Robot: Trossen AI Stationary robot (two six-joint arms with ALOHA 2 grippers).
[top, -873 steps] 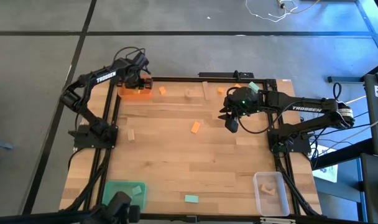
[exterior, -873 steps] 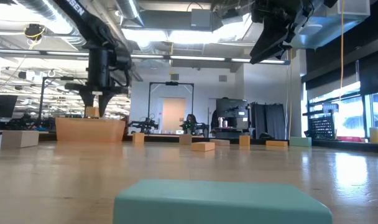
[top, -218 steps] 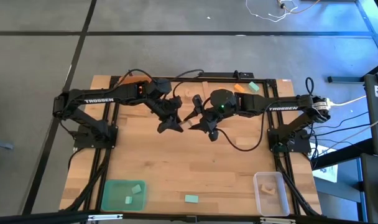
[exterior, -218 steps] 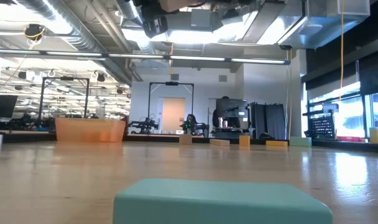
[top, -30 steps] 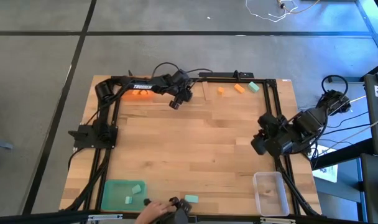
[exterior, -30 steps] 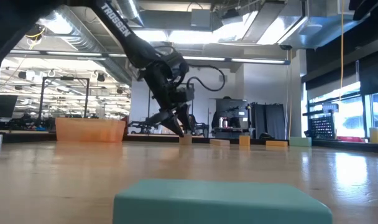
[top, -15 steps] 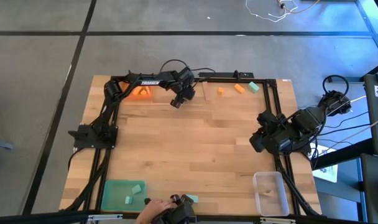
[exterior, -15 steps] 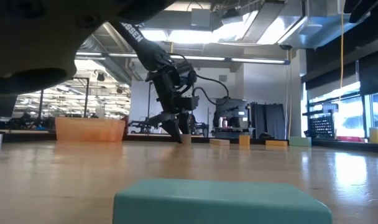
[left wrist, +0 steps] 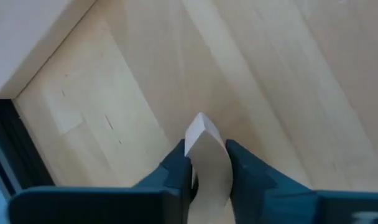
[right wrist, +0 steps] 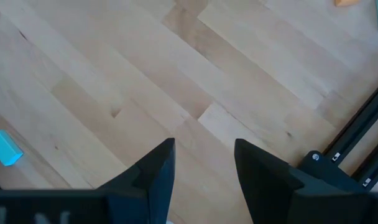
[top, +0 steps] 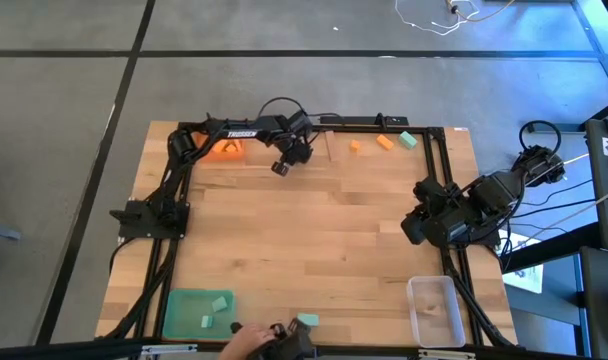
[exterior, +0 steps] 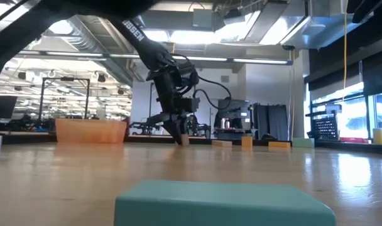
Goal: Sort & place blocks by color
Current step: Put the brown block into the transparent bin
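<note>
My left gripper (top: 281, 166) is out by the table's far edge, right of the orange tray (top: 224, 151), and is shut on a pale wood block (left wrist: 204, 155). In the low view the left gripper (exterior: 178, 137) points down close to the table top. My right gripper (right wrist: 201, 168) is open over bare wood by the right edge, and the right arm (top: 439, 224) is drawn back there. Two orange blocks (top: 355, 146) (top: 385, 141) and a teal block (top: 408, 139) lie flat at the far edge. Another teal block (top: 306, 322) lies at the near edge. My left gripper pinches the pale wood block between its two fingers (left wrist: 176, 169), coming from above and pointing down. The block's free end (left wrist: 200, 127) sticks out past the fingertips toward the table. Whether that end rests on the wood or hangs just above it, I cannot tell.
The green tray (top: 179, 318) with teal blocks sits at the near left corner, the clear tray (top: 416, 318) at the near right. A person's hand (top: 246, 340) reaches in at the near edge beside the teal block. Black frame rails run along the sides.
My left arm's elbow has swung right, in over the table. Its gripper has stayed by the far edge, tipping steeper and sinking a little toward the table. The person's hand has shifted about at the near edge.
</note>
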